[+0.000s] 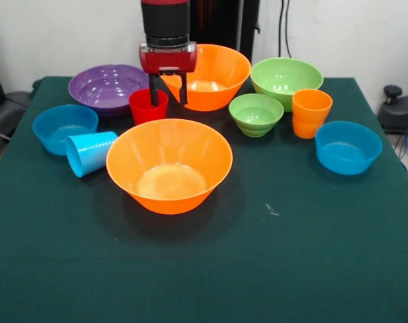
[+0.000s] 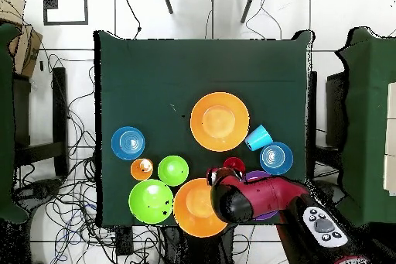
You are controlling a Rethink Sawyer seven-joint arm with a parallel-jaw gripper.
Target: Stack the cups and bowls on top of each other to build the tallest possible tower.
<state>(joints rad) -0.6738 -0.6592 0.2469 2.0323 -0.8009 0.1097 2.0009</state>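
A large orange bowl (image 1: 169,165) stands nearest, upright on the green cloth (image 1: 271,269); the light blue cup (image 1: 89,153) lies tipped on its side just beside it, mouth toward a small blue bowl (image 1: 64,128); behind, the gripper (image 1: 167,95) hangs with its fingers parted and empty astride the red cup's rim, partly blocking the second orange bowl (image 1: 214,77); overhead, the arm (image 2: 259,199) hides most of the purple bowl (image 1: 108,87); nothing is stacked.
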